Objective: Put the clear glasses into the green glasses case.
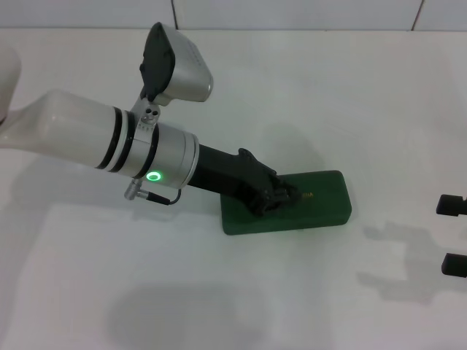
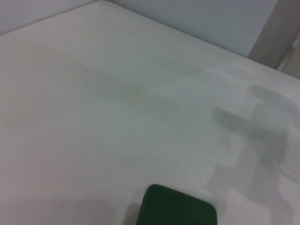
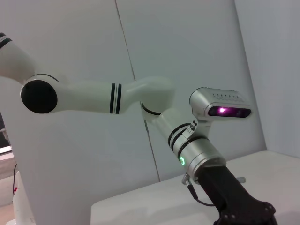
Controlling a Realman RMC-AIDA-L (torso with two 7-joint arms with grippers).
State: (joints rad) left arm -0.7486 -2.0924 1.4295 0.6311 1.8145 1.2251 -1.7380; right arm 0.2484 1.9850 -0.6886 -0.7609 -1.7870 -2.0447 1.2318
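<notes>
— where's the case right now?

— the green glasses case (image 1: 292,204) lies flat on the white table (image 1: 219,292), lid shut, a little right of centre in my head view. the small gold lettering (image 1: 308,195) shows on the lid. in my left wrist view only one end of the case (image 2: 178,206) comes into the picture, with bare table beyond it.

— and the left arm?

— the left arm (image 1: 95,138) reaches in from the left, and the left gripper (image 1: 271,195) is down on the lid of the case, touching it toward the case's left half. the dark fingers are bunched over the lid; i cannot tell whether they are spread or closed. the green ring light (image 1: 154,176) on the wrist is lit. my right wrist view looks across at that same arm (image 3: 93,96) against a pale wall.

— the right one?

— the right gripper (image 1: 452,233) sits at the right edge of my head view, well apart from the case. its two dark fingers (image 1: 451,205) stand apart with a gap between them, holding nothing.

— the glasses?

— i see no clear glasses on the table; with the lid down i cannot tell what the case holds.
</notes>
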